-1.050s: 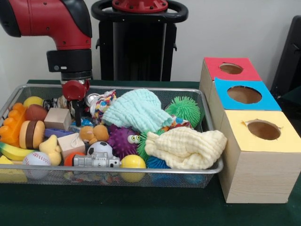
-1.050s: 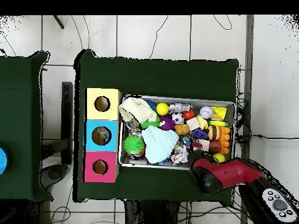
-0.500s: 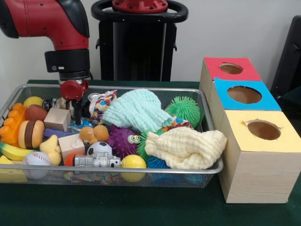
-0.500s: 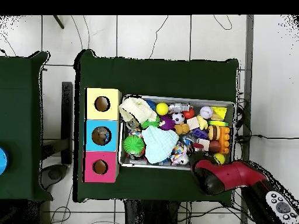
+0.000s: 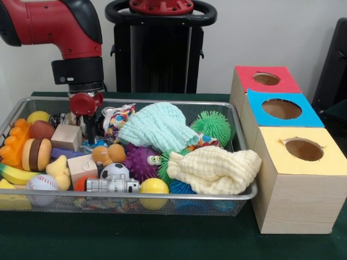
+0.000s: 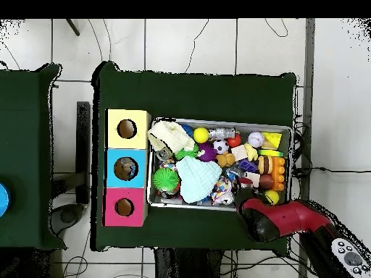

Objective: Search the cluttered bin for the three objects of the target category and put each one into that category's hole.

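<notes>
Red arm is hanging over the far left corner of a crowded wire bin (image 5: 162, 199).
The hand (image 5: 88, 132) is dipping among the toys just beside a wooden block (image 5: 67, 136) and a knotted rope toy (image 5: 119, 119); whether its fingers are apart or together, I cannot tell. The bin is holding a mint cloth (image 5: 158, 127) and a cream cloth (image 5: 214, 170) draped over spiky balls, a purple spiky ball (image 5: 140, 163) with eyes, a toy burger (image 5: 36, 154), a baseball (image 5: 42, 182), a small soccer ball (image 5: 115, 170), a yellow ball (image 5: 153, 187) and a banana (image 5: 15, 174). Beside it on the green tabletop (image 5: 135, 238) three boxes are standing in a row, red box (image 5: 264, 80), blue box (image 5: 282, 109) and yellow box (image 5: 298, 176), each with a round hole on top.
</notes>
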{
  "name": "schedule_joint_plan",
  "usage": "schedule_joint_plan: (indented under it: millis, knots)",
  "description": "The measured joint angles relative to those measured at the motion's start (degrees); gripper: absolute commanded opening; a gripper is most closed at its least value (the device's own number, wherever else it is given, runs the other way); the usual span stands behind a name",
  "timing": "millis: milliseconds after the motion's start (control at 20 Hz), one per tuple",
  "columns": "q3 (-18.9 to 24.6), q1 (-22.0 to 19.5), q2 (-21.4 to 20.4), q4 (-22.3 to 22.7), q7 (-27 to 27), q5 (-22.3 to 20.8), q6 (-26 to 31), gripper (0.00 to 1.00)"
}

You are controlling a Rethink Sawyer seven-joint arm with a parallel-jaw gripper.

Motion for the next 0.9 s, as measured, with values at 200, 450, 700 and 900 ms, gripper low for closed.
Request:
schedule_joint_plan:
  millis: [200, 450, 700, 900]
  knots:
    - [2.2, -2.0, -0.9, 1.5, 0.0, 0.6, 0.2, 0.00]
    - [7.0, -6.9, -3.6, 4.9, 0.0, 3.9, 2.8, 0.00]
    - [11.8, -11.5, -6.5, 7.6, 0.0, 7.2, 6.1, 0.00]
    - [14.1, -13.4, -8.3, 8.9, 0.0, 8.7, 7.4, 0.00]
